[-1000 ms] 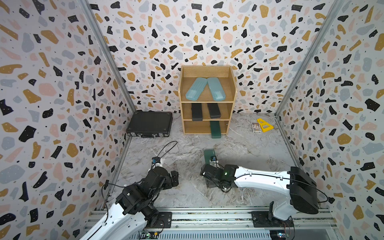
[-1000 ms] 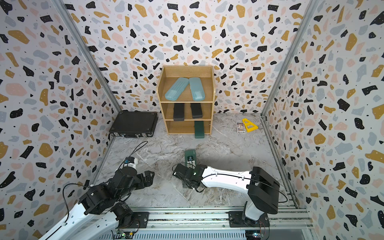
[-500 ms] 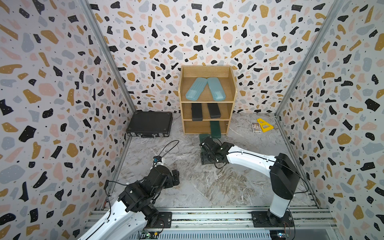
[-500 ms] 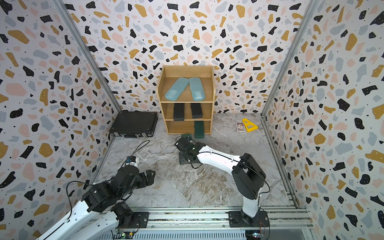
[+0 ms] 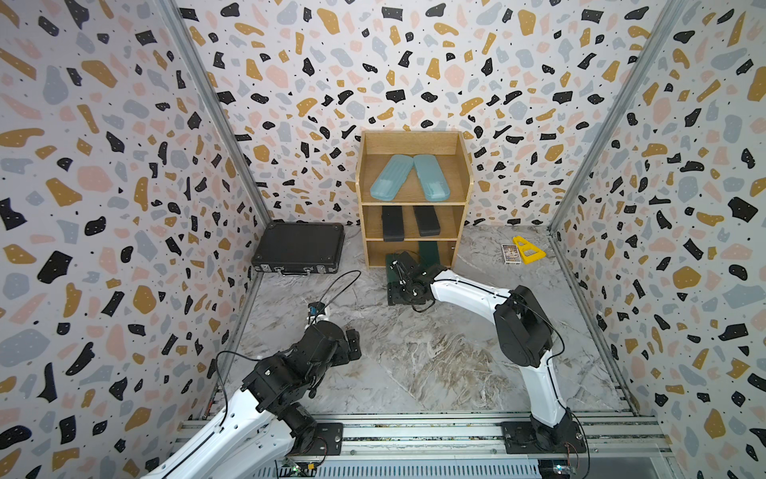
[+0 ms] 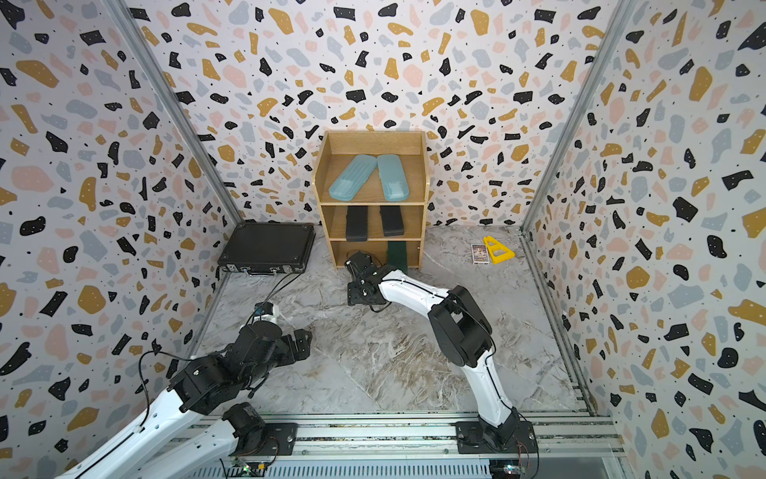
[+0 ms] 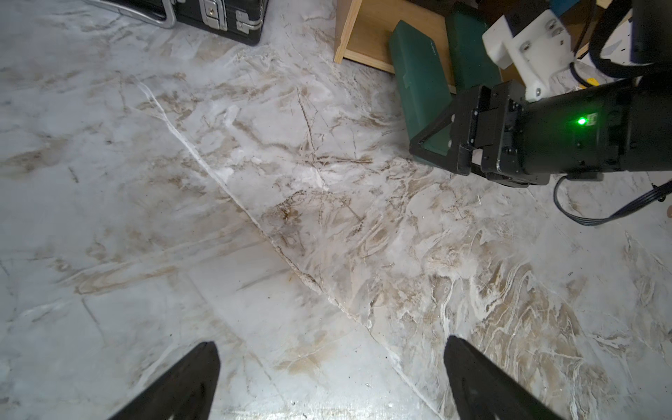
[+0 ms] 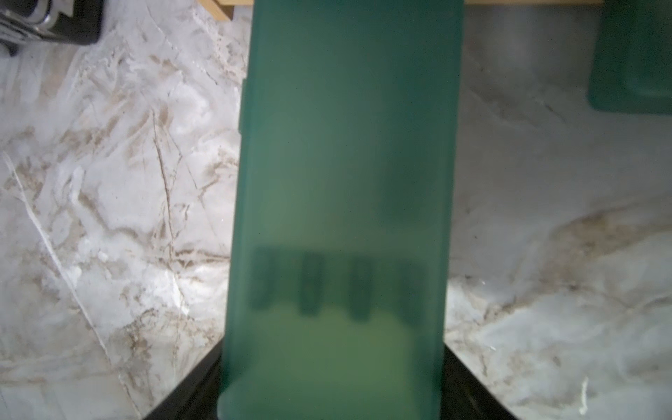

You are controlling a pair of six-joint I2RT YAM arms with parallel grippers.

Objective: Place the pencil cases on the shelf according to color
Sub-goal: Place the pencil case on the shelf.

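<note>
The dark green, long flat plastic pencil case (image 8: 342, 182) is clamped near its end between the fingers of the right gripper (image 8: 332, 382), one finger on each long side. In the left wrist view this case (image 7: 422, 91) points into the bottom tier of the light-wood, three-tier open-fronted shelf (image 7: 349, 36), with its far end over the tier's wooden floor and its near end out over the tabletop in the right gripper (image 7: 440, 145).

Just beside it, a second dark green pencil case (image 7: 469, 54) lies in the same bottom tier, its near end sticking out past the front edge. In a top view, the middle tier holds two matte black pencil cases (image 5: 392, 223) (image 5: 427, 220) side by side and apart. The top tier holds two translucent light blue pencil cases (image 5: 391, 176) (image 5: 431, 177), angled so their far ends meet.

A large black briefcase (image 5: 300, 249) lies flat on the grey marble-patterned tabletop (image 5: 414, 365) to one side of the shelf. On the other side sit a yellow triangular plastic piece (image 5: 527, 250) and a small printed card box (image 5: 510, 254), touching or nearly so.

The left gripper (image 7: 327, 363) hangs over bare tabletop well apart from the shelf, its fingers (image 7: 196, 378) spread wide with nothing between them.
</note>
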